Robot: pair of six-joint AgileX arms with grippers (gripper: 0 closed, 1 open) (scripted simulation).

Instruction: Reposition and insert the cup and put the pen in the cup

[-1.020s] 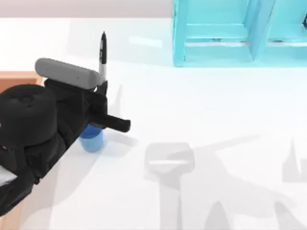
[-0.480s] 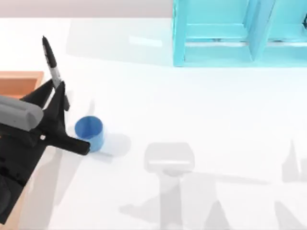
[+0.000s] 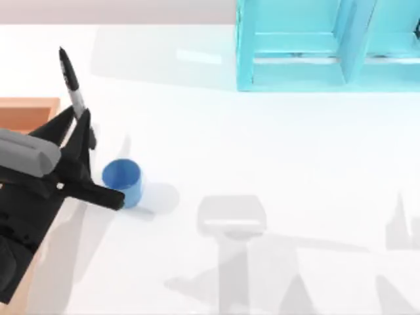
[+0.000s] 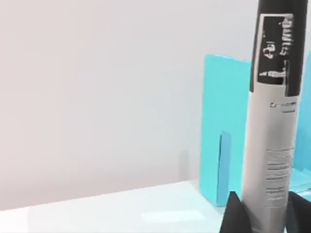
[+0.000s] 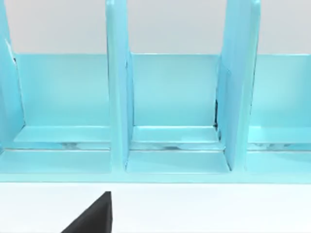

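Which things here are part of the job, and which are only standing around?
Part of the job:
- small blue cylindrical plastic cup, upright on the table
- slim black marker pen with whitish-grey barrel, held by the left end effector

Only standing around:
- turquoise divided rack at the table's far side
- orange box at the left edge

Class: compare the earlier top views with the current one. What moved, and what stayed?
The left claw, shut on the pen, swung from above the cup towards the table's left, uncovering the cup. In the last half second, almost nothing shifted. Cup and blue rack stayed put.
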